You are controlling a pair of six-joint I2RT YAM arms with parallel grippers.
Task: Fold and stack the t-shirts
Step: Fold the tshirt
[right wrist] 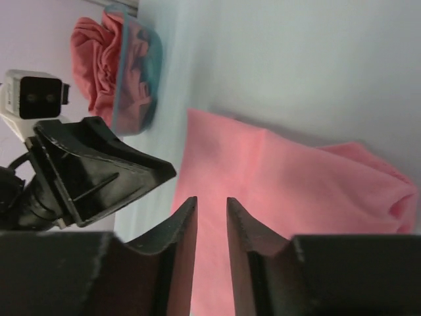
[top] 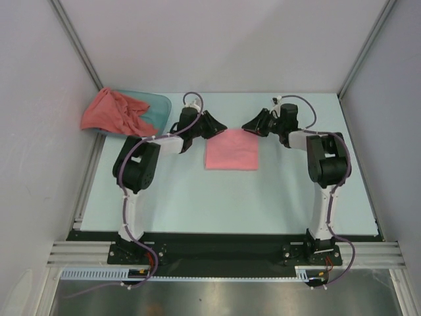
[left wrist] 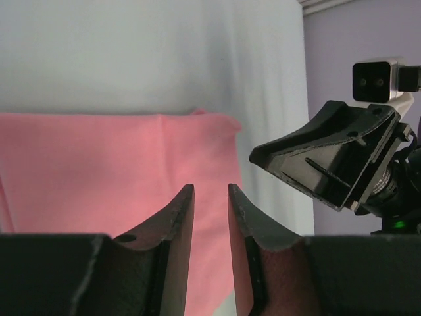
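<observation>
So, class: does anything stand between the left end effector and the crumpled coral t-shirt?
Nothing visible does, apart from the wall of the teal tub that holds the coral t-shirt, facing the left end effector.

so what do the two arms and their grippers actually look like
The left arm and right arm have white links between bulky black joint housings, with purple cables looping alongside. The left gripper and right gripper each have two black wedge-shaped fingers, and a small white camera box sits at the wrist.

Plain salmon-pink t-shirt [top: 231,150]; plain coral-red t-shirt [top: 110,112]; translucent teal tub [top: 160,105]; pale mint table [top: 197,197]
</observation>
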